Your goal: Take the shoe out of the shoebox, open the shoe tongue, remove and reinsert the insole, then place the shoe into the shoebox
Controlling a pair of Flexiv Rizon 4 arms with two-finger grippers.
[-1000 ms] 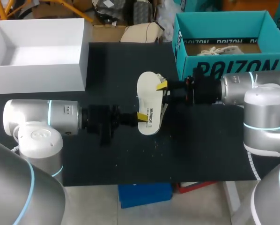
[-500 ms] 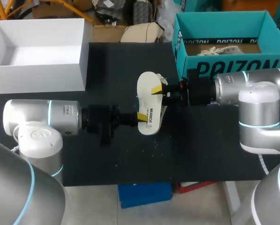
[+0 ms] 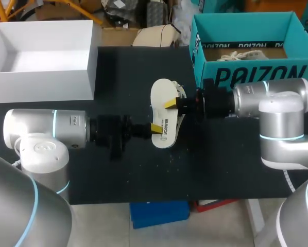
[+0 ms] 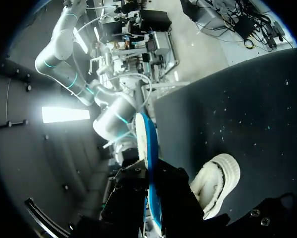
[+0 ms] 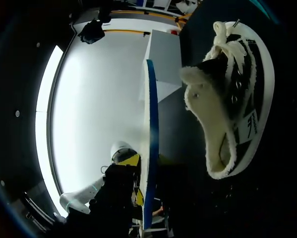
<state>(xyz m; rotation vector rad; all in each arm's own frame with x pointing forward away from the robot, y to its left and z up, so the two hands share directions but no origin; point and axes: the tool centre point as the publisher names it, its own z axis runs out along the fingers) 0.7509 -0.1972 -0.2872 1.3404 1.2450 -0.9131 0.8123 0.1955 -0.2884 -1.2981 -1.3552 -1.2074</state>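
Black matte table (image 3: 221,164), top scattered with small white specks (image 3: 185,152) toward the front edge; even overhead light, soft shadows.

The left arm (image 3: 40,131) and right arm (image 3: 277,100) are silvery white with thin cyan rings (wrists black, seemingly matte); fingertips (image 3: 169,104) yellow.

Insole (image 5: 149,124): seen edge-on, a thin white strip with a blue edge, standing upright.
Shoe (image 5: 238,94): at two o'clock from the insole's middle, just beside it but apart; lying on the black table (image 5: 188,136), fleecy opening toward the camera, laces at its far end.
Left gripper (image 5: 138,167): at seven o'clock from the insole's middle; one yellow fingertip (image 5: 130,159) lies against the insole's face, the other is hidden.
White box (image 5: 164,62): at twelve o'clock, behind the insole's far end.
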